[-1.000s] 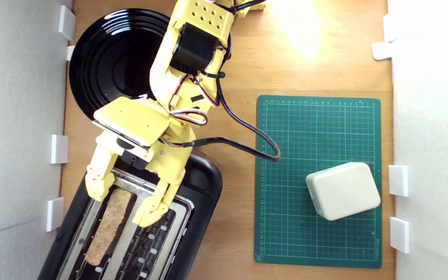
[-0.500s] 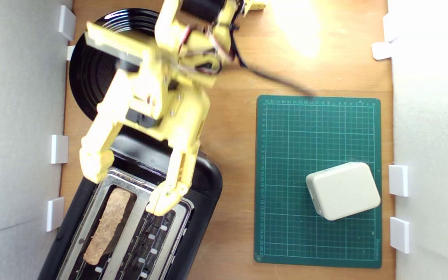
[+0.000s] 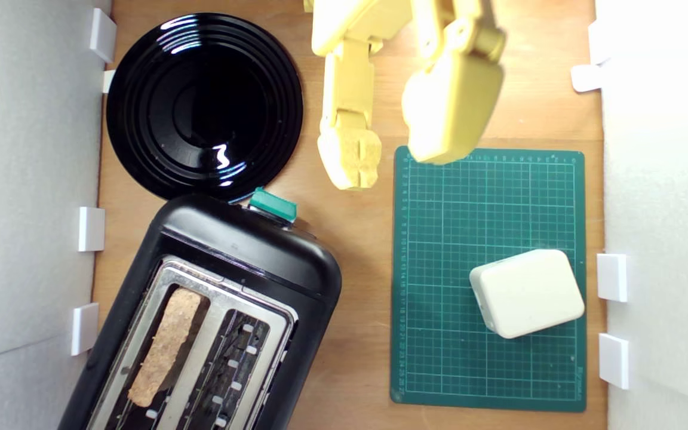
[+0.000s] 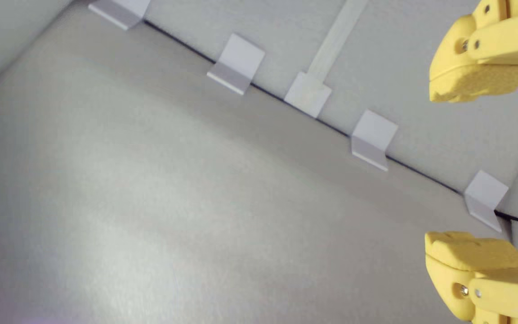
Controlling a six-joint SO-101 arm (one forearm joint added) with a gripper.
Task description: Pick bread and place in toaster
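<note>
The bread [image 3: 166,346] stands on edge in one slot of the black toaster [image 3: 248,251], the slot nearer the exterior view's left, with its brown crust showing. The other slot holds nothing. A teal-green lever knob [image 3: 272,204] sticks out at the toaster's far end. My yellow gripper [image 3: 395,158] is open and empty, raised well away from the toaster, over the wood near the green mat's far corner. In the wrist view the gripper [image 4: 472,173] shows wide-apart fingertips against grey walls only; bread and toaster are out of that view.
A round glossy black plate [image 3: 141,101] lies beyond the toaster. A green cutting mat [image 3: 439,358] carries a white rounded plastic block [image 3: 526,292]. Grey foam walls [image 3: 27,179] with white clips [image 3: 91,229] line both sides of the wooden table [image 3: 356,251].
My open gripper has left the toaster top, lifted and swung toward the far edge and the exterior view's right. The bread stays in its slot. The teal knob is now uncovered.
</note>
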